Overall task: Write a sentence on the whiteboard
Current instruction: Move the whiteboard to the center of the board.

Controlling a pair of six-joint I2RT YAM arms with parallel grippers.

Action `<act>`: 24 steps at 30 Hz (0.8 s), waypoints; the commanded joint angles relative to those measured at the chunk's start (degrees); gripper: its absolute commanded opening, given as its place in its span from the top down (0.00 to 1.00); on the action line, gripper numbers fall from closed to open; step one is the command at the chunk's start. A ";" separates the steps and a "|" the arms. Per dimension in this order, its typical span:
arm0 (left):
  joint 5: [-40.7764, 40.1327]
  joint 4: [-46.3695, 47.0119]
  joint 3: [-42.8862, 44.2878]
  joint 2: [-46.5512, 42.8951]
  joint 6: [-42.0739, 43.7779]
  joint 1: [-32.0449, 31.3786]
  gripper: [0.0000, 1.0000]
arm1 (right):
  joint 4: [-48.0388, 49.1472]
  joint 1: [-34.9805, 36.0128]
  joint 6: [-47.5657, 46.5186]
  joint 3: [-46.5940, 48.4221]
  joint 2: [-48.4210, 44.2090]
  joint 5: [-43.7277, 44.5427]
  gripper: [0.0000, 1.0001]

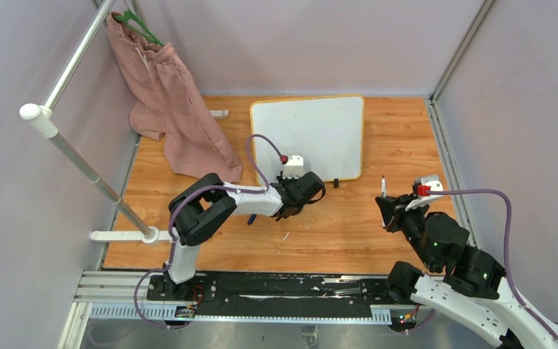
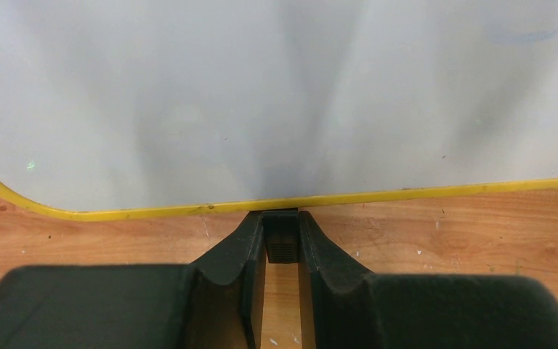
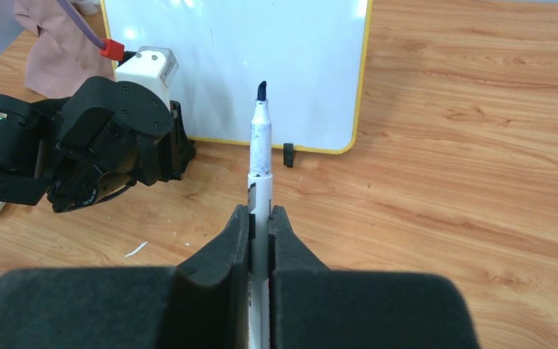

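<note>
Right fingers (image 3: 232,243), nearest, at the right of the wood surface (image 1: 407,145): pinched shut on the barrel of a marker (image 3: 261,145), cap off, dark tip aimed away from the arm bases. Farther in and to the left, left fingers (image 2: 236,251) closed around a black foot (image 2: 281,236) under the near edge of the board (image 1: 320,131), seemingly to steady it. A second foot (image 1: 336,183) just right of that grip. Beyond, the board itself, flat on the wood, yellow-framed, long axis running left to right. No legible sentence on the white face; only a faint bluish smear toward one far corner in the left wrist view, too dim to read. Writing judged not yet begun. Key to the coming stroke: board ahead and left of the marker tip, apart from it, bare wood between; left fingers nearer the board, yet pen with the right. Likely calls for carrying the tip forward-left and down onto the white, clear of the left fingers. Far left, a pink cloth (image 1: 182,109) hanging from a rail.
</note>
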 commanded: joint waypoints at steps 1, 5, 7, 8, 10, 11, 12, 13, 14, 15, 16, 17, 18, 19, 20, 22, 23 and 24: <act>5.02 -4.08 -1.57 2.47 4.27 -0.69 1.00 | 0.42 -0.02 1.00 0.19 -0.48 -0.01 1.00; 5.69 -4.74 -2.63 2.26 2.38 -0.71 1.00 | 0.49 -0.03 1.18 0.02 -0.56 -0.01 1.00; 6.27 -5.24 -2.71 2.26 1.82 -0.71 0.97 | 0.63 -0.07 1.26 0.01 -0.39 -0.07 1.00; 6.67 -5.36 -2.67 2.16 1.77 -0.71 0.92 | 0.65 -0.07 1.32 0.02 -0.29 -0.23 1.00; 6.92 -5.44 -2.90 1.76 1.73 -0.87 0.78 | 0.69 -0.07 1.35 0.10 -0.15 -0.43 1.00; 6.98 -5.47 -3.03 1.35 1.58 -0.88 0.73 | 0.69 -0.08 1.39 0.18 -0.15 -0.53 1.00; 6.87 -5.54 -3.26 0.86 1.33 -0.88 0.68 | 0.75 -0.07 1.39 0.33 -0.09 -0.66 1.00; 6.84 -5.62 -3.44 0.40 1.15 -0.88 0.63 | 0.69 -0.07 1.39 0.43 -0.13 -0.75 1.00; 6.74 -5.85 -3.75 -0.11 0.89 -0.88 0.59 | 0.61 -0.07 1.41 0.53 -0.15 -0.79 1.00; 6.62 -6.04 -3.96 -0.58 0.71 -0.82 0.56 | 0.60 -0.07 1.45 0.66 -0.15 -0.80 1.00; 6.55 -6.29 -4.22 -1.16 0.49 -0.87 0.54 | 0.51 -0.07 1.59 0.74 -0.14 -0.83 1.00; 6.48 -6.36 -4.52 -1.74 0.38 -0.88 0.52 | 0.51 -0.07 1.64 0.80 -0.13 -0.95 1.00; 6.48 -6.33 -4.88 -2.37 0.25 -0.88 0.51 | 0.47 -0.07 1.83 0.81 -0.09 -1.05 1.00; 6.51 -6.37 -5.28 -3.10 0.09 -0.88 0.48 | 0.43 -0.07 2.00 0.88 -0.15 -1.13 1.00; 6.49 -6.42 -5.75 -3.82 -0.13 -0.87 0.45 | 0.38 -0.07 2.22 0.89 -0.15 -1.26 1.00; 6.54 -6.46 -6.80 -5.49 -0.23 -0.95 0.40 | 0.19 -0.06 2.55 1.02 -0.15 -1.56 1.00; 6.59 -6.51 -7.37 -6.69 -0.29 -1.04 0.37 | 0.10 -0.07 2.75 1.11 -0.22 -1.71 1.00; 6.50 -6.66 -7.90 -7.77 -0.39 -1.10 0.34 | 0.03 -0.07 2.84 1.13 -0.24 -1.82 1.00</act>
